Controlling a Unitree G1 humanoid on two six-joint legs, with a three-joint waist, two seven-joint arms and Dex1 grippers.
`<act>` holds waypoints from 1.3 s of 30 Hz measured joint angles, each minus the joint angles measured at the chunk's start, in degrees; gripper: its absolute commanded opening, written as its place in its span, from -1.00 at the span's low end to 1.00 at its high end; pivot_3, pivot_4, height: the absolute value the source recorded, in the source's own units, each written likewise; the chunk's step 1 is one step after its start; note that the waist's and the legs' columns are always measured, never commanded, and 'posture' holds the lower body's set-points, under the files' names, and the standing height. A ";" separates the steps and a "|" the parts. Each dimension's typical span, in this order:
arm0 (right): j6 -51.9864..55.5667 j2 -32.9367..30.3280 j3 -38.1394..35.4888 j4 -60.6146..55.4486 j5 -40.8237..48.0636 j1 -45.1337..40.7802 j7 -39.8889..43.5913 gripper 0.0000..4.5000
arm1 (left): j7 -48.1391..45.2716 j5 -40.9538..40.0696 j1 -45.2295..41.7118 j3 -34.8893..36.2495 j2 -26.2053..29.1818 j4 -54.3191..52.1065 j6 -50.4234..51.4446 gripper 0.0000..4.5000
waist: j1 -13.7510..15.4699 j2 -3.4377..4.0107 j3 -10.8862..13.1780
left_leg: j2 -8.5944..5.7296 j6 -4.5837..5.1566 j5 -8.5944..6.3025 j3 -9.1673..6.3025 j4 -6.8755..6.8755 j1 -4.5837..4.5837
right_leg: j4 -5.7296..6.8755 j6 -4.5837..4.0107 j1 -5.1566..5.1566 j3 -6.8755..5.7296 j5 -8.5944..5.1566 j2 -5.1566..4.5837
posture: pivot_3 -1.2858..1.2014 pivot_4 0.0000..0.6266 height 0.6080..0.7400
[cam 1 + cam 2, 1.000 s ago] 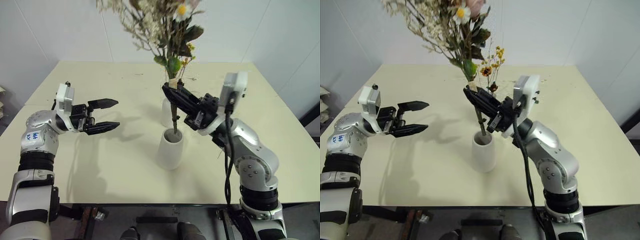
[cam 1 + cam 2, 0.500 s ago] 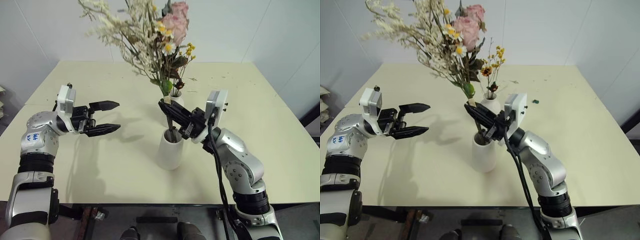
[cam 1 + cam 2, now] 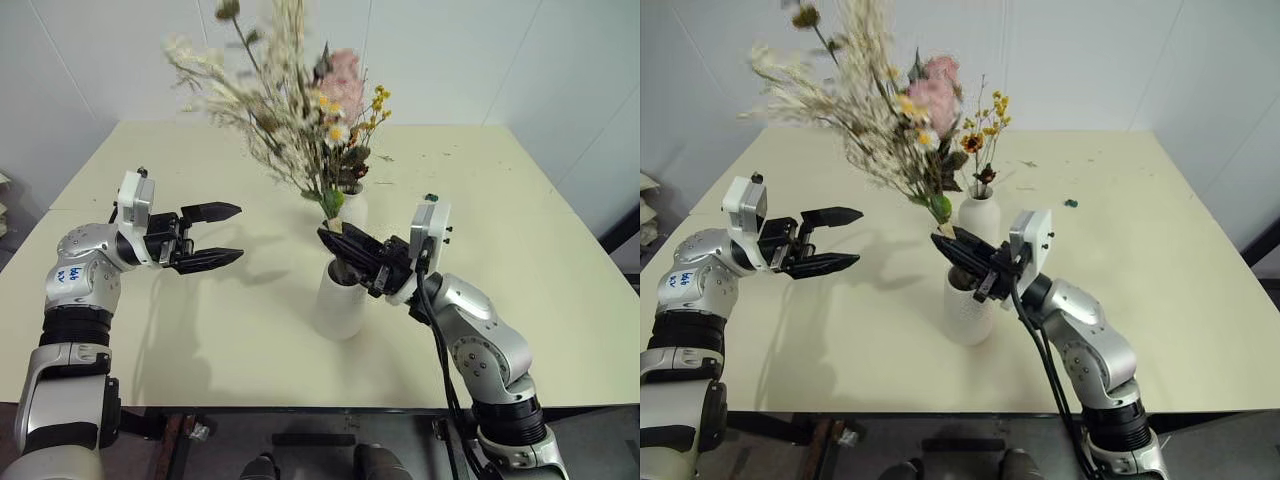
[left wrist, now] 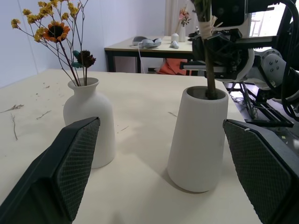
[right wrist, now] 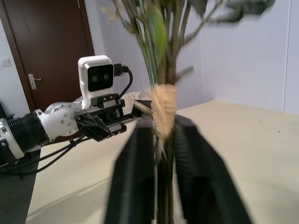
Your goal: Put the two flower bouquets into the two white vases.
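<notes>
Pink-rose bouquet point(image 3: 300, 110) is standing with its stems inside the cone vase point(image 3: 338, 298) on the tabletop point(image 3: 250, 330). Right gripper point(image 3: 345, 247) is flanking the tied stems just above the vase's mouth, fingers narrow; whether gripping is unclear. Left gripper point(image 3: 212, 236), beside the vase, is hovering, fingers wide. Behind the vase, the bottle vase point(image 3: 979, 214) is holding the yellow-orange bunch point(image 3: 987, 125).

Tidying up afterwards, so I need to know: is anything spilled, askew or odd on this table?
Dried plant crumbs lie scattered on the table's far side. The big bouquet leans left in the cone vase, with the right gripper at its stems.
</notes>
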 measured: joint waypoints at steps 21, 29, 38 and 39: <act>7.65 -17.59 -7.77 -12.95 6.01 8.40 1.85 0.97 | 0.00 0.53 -1.72 -0.08 -2.49 1.14 -1.31 1.00 | 1.37 -0.03 -0.01 | -0.01 0.00 0.00 0.00 0.02 -0.01 | -0.09 -0.02 0.04 -0.01 -0.02 0.00 | 0.03 -0.52 1.00; 12.78 -32.85 -21.01 -15.40 10.67 14.25 5.32 0.97 | 0.00 1.78 -4.38 -1.25 -4.04 6.61 -3.78 1.00 | 1.48 -0.05 -0.01 | -0.02 0.01 -0.01 0.00 0.02 -0.05 | -0.25 -0.01 0.09 -0.02 -0.02 -0.02 | 0.03 -0.52 1.00; 15.06 -39.85 -36.30 -10.65 10.88 24.83 9.95 0.97 | 0.00 4.19 -6.65 -0.30 -1.37 15.21 -9.33 1.00 | 1.31 -0.08 0.00 | -0.02 0.03 -0.02 0.03 0.02 -0.07 | -0.35 0.01 0.10 -0.02 0.00 -0.01 | 0.03 -0.52 1.00; 15.15 -40.44 -38.96 -9.45 10.44 26.15 10.73 0.97 | 0.01 5.22 -7.75 0.11 -0.07 17.80 -11.05 1.00 | 1.34 -0.08 0.01 | -0.02 0.03 -0.02 0.03 0.03 -0.07 | -0.36 0.01 0.10 -0.02 0.00 -0.01 | 0.03 -0.52 1.00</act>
